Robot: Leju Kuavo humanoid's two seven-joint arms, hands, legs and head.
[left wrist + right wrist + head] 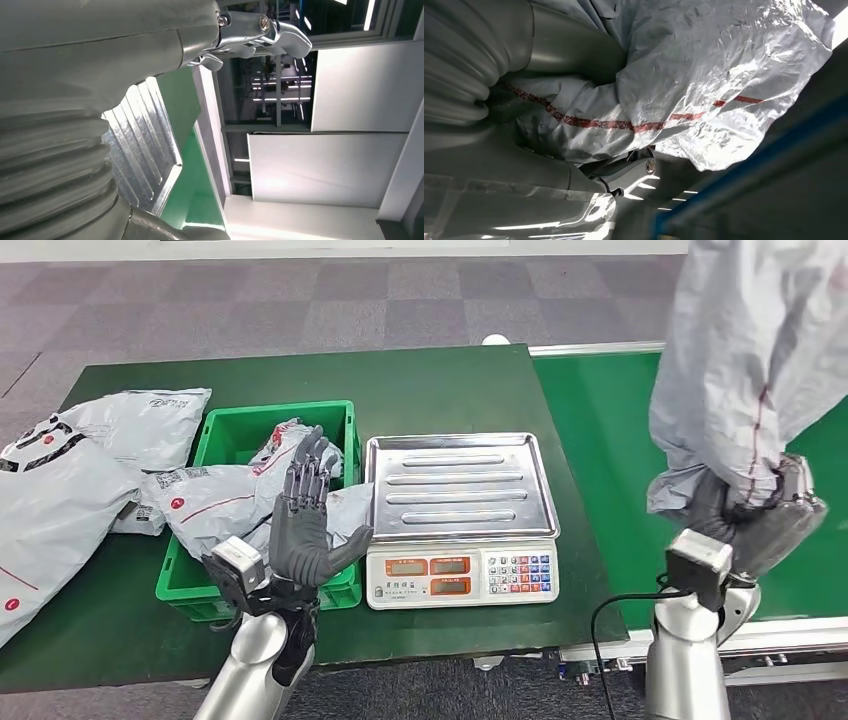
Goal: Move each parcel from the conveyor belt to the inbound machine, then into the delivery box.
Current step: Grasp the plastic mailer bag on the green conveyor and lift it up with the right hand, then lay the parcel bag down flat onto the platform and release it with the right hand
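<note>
My right hand grips a grey plastic parcel with a thin red stripe, lifted high above the green conveyor belt at the right. The right wrist view shows the crumpled parcel bunched against the hand. The inbound machine is a scale with a bare steel tray at the table's middle. My left hand stands upright and open, fingers spread, over the front right of the green delivery box, which holds grey parcels.
More grey parcels lie on the dark green table left of the box. A black cable loops by the table's front right corner. Grey carpet lies beyond the table.
</note>
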